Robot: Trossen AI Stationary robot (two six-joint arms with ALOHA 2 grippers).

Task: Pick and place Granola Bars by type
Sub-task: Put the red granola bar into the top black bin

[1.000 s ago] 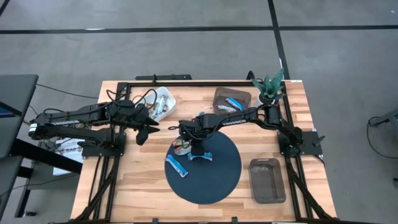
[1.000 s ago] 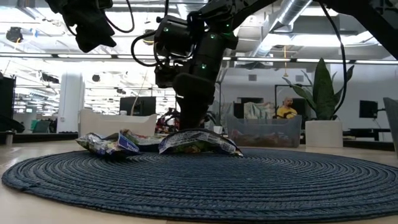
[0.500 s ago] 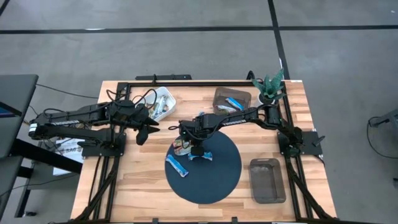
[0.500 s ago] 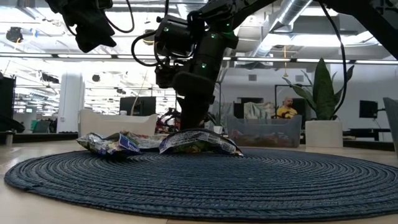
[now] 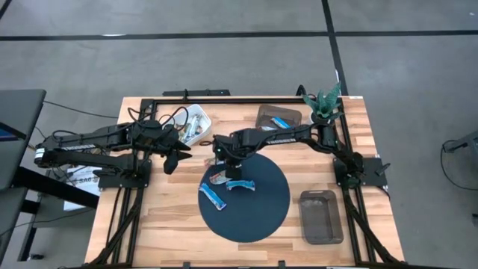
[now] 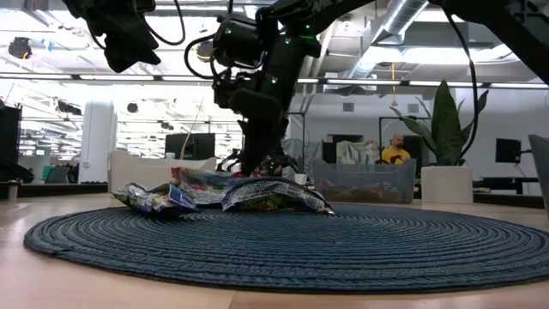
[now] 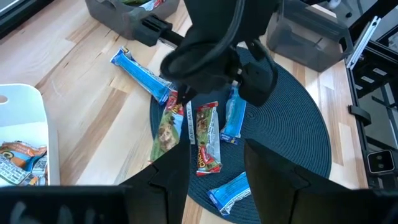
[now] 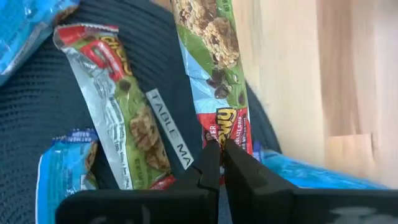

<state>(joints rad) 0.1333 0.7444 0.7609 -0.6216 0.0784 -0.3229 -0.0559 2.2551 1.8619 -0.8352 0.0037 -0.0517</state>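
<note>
right pincer (image 8: pixel 216 144) pinching bar (image 8: pixel 219 81); neighbouring label strip reads "TABLE MA"

the only lettering that reads clearly is on a white label strip (image 8: pixel 127 118) lying on the dark woven mat (image 8: pixel 37 118): dark capitals "table ma" run along the strip, cut off beyond that. red logos on the neighbouring granola bars are too distorted to read.

bright blue granola bars (image 7: pixel 144 79), green-and-red bars (image 8: pixel 214 68), dark blue woven mat (image 5: pixel 270 209)
</note>
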